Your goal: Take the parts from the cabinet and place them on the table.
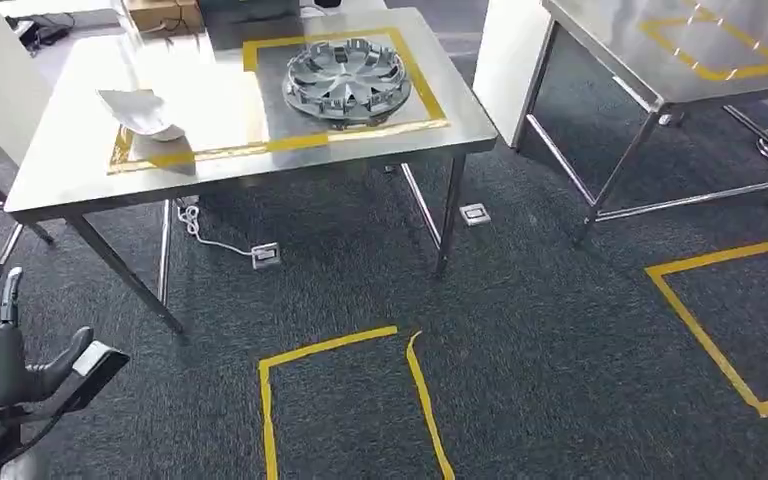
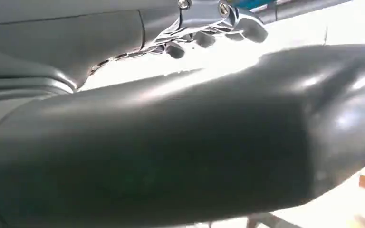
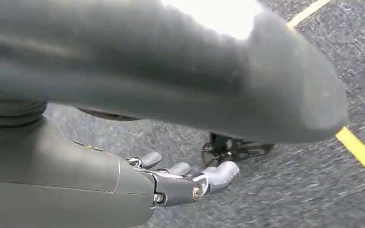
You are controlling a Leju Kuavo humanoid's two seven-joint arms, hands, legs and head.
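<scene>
Two parts, a wheel cover (image 1: 346, 77) and a pale piece (image 1: 143, 110), already lie inside the far table's (image 1: 80, 170) tape marks; our left hand (image 1: 0, 345) and right hand (image 3: 171, 183) are empty, fingers spread.

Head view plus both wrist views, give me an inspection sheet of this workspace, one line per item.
Surface: steel table with yellow tape outlines.
Job's things: hubcap inside the taped square; pale part beside it.
Clutter: cardboard box at the far edge.
Hands: left hand empty, fingers apart; right hand empty, fingers apart, over the carpet.
Cables: white cord to a floor socket.
Surroundings: second table; tape squares on the carpet.
</scene>
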